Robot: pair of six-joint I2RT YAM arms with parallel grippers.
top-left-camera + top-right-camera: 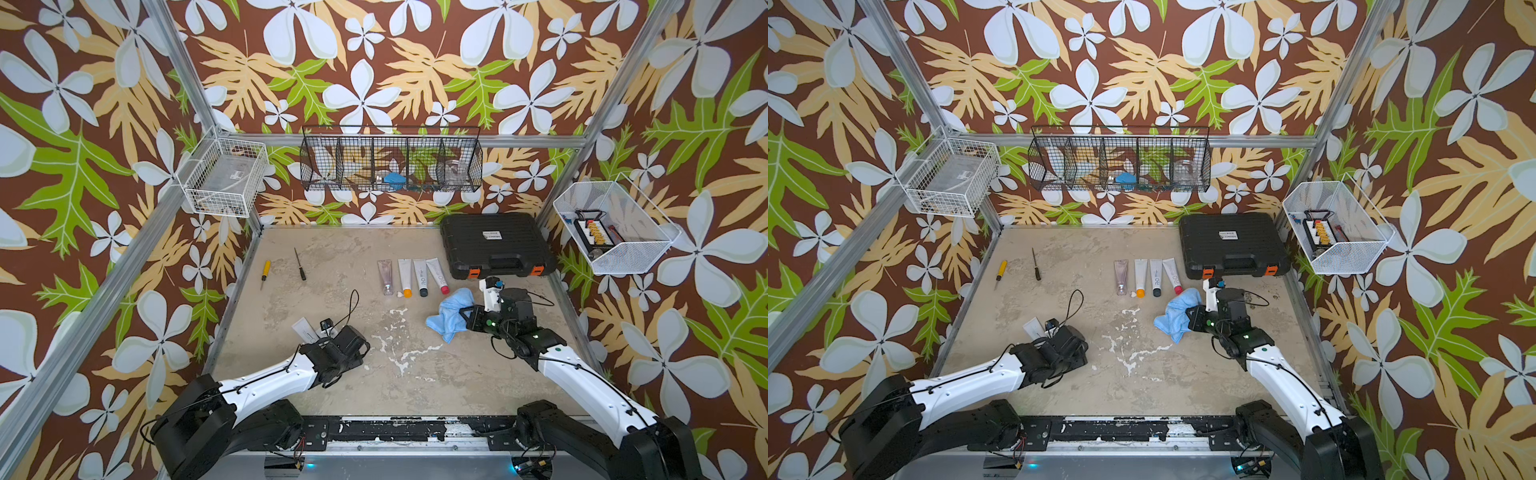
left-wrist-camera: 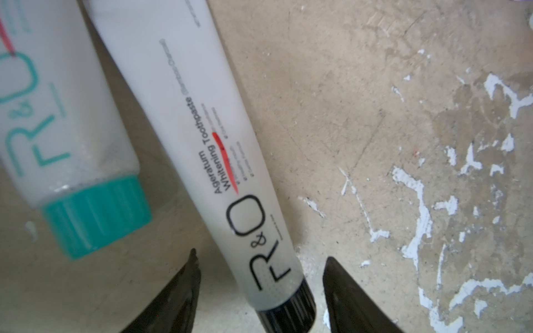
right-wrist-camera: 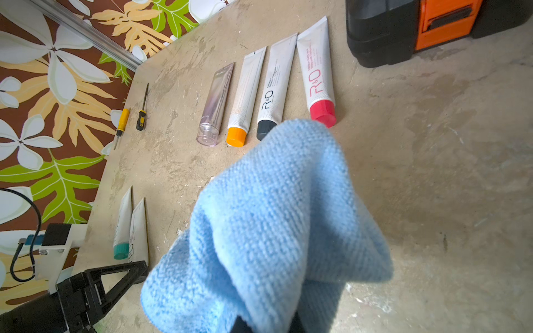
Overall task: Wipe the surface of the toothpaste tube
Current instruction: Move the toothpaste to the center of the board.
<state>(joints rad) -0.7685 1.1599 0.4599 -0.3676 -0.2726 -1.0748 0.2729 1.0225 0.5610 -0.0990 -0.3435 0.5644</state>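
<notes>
Left gripper (image 2: 261, 256) jaws apart either side of cap end of black-capped white soft toothpaste tube (image 2: 202, 129), right gripper (image 3: 269, 324) jaws clamped on fluffy blue cloth (image 3: 274, 216), well apart from that tube

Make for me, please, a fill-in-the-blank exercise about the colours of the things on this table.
The cloth in the right gripper is ___.
The open left gripper stands astride a tube whose cap is ___.
In the row of four tubes, the one nearest the case has a ___ cap.
Missing words: blue; black; red.
</notes>
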